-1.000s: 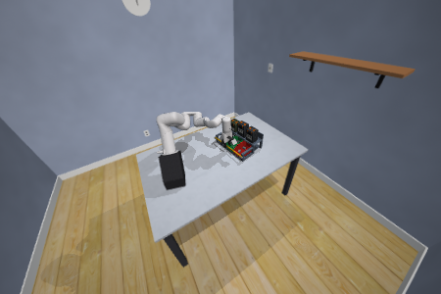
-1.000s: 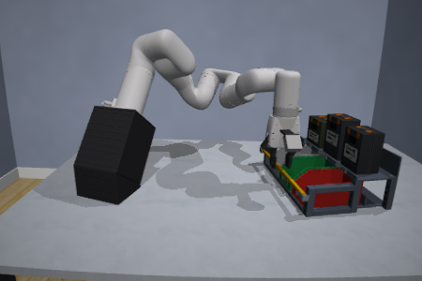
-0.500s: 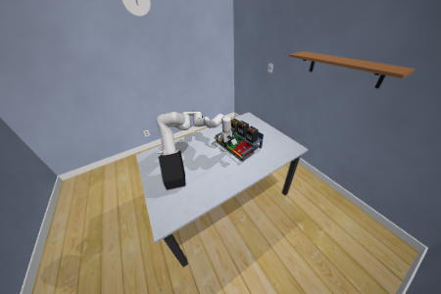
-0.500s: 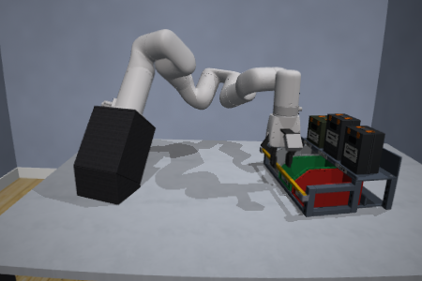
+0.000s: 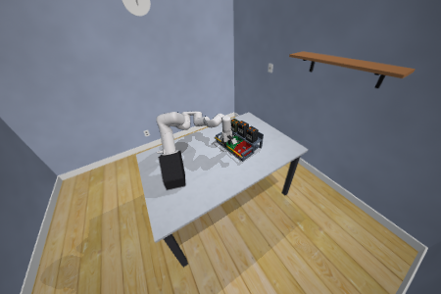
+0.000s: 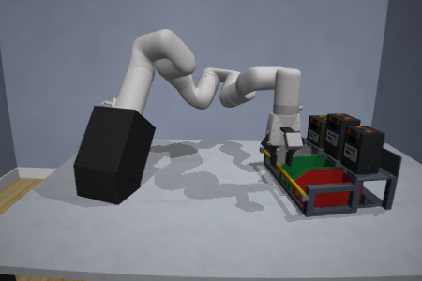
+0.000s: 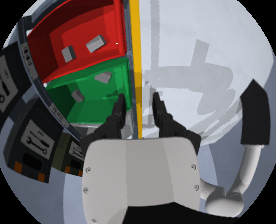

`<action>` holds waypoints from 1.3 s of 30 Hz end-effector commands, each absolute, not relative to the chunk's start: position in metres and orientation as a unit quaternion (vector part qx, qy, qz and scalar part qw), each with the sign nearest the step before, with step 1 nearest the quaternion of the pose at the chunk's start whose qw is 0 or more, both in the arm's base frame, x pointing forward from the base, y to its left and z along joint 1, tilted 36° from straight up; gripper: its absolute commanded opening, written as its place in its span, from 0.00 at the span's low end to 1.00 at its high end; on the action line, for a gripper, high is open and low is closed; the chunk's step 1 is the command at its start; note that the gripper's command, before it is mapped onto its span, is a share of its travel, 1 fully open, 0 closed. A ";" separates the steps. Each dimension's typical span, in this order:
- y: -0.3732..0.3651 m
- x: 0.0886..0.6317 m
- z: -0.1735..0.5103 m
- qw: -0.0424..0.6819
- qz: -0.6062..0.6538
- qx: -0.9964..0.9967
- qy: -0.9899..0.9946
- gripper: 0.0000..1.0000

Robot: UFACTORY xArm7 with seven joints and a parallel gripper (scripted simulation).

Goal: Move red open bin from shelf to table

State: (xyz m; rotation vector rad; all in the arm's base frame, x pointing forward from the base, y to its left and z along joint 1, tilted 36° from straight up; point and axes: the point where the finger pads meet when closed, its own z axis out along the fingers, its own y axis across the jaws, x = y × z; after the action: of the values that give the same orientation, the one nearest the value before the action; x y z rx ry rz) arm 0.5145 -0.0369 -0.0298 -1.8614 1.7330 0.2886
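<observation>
The red open bin (image 6: 330, 184) sits on the lower level of the dark shelf rack (image 6: 375, 175) at the table's right, nearest the front end. It also shows in the wrist view (image 7: 78, 30), with small grey parts inside, and in the wide view (image 5: 243, 148). A green bin (image 6: 307, 163) stands beside it; the wrist view (image 7: 89, 92) shows it too. My gripper (image 6: 281, 154) is low at the rack's front edge by the green bin. In the wrist view its fingers stand apart on either side of the yellow front rail (image 7: 138, 50), holding nothing.
Three black bins (image 6: 347, 144) stand on the rack's upper level. The arm's black base box (image 6: 113, 154) sits at the table's left. A wooden wall shelf (image 5: 350, 63) hangs on the right-hand wall.
</observation>
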 end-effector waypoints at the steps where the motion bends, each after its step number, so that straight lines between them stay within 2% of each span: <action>1: -0.039 0.515 -0.028 0.287 0.106 -0.696 0.649 0.47; 39: -0.040 0.514 -0.025 0.287 0.106 -0.696 0.649 0.47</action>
State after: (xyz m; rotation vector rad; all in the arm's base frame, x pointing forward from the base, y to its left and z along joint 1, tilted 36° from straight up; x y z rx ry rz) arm 0.5136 -0.0388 -0.0267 -1.8616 1.7328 0.2892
